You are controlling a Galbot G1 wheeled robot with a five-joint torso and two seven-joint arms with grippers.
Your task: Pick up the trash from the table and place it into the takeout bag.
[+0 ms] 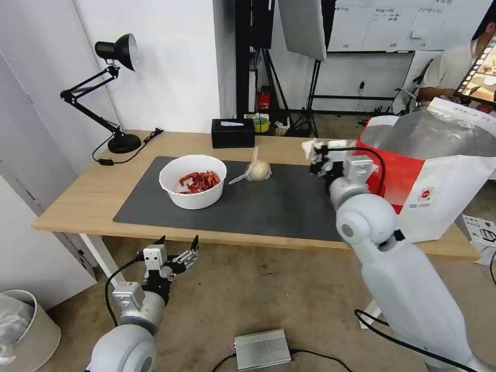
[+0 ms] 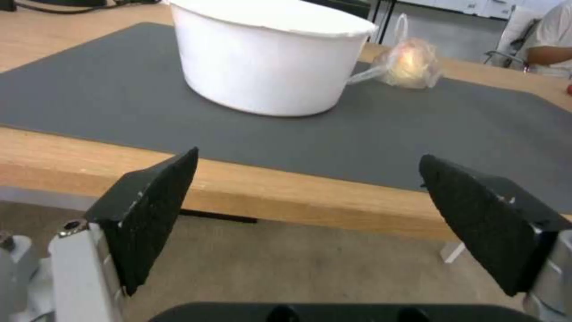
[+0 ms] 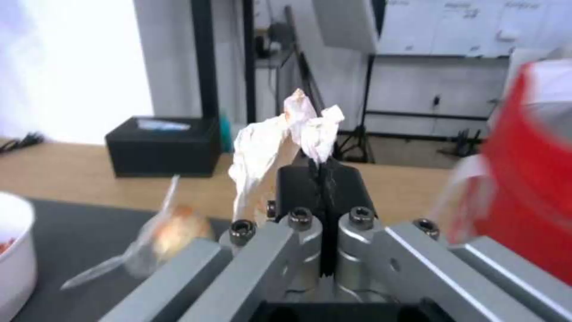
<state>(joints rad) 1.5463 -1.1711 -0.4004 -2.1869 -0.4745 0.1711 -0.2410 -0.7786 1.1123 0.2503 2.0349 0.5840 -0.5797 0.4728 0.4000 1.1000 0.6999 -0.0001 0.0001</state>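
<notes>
L gripper (image 1: 178,251): parked low at 7 o'clock, in front of table's near edge; jaws wide apart, nothing btwn pads (image 2: 155,210).
Table (image 1: 93,196): light wood w/ dark grey mat (image 1: 268,201) across the middle.
White bowl (image 1: 193,181): on mat at 10 o'clock, red scraps inside. Prob. stiff-walled but open-topped; take by the rim and keep level or scraps spill.
Knotted bag (image 1: 257,169): on mat at 12, just right of bowl, apart from it. Thin film, soft, looks light; knot/tail is the best hold.
R gripper (image 1: 316,155): raised over mat's far right at 1 o'clock, jaws closed tight on crumpled tissue (image 3: 280,138). Tissue is featherlight, limp; sticks up past fingertips, pinched at one fold only, so could slip free.
Takeout bag (image 1: 429,181): upright at 2 o'clock, mouth open, foil lining showing, just beside R gripper.
Tissue box (image 1: 233,133): black, far edge at 12; not trash.
</notes>
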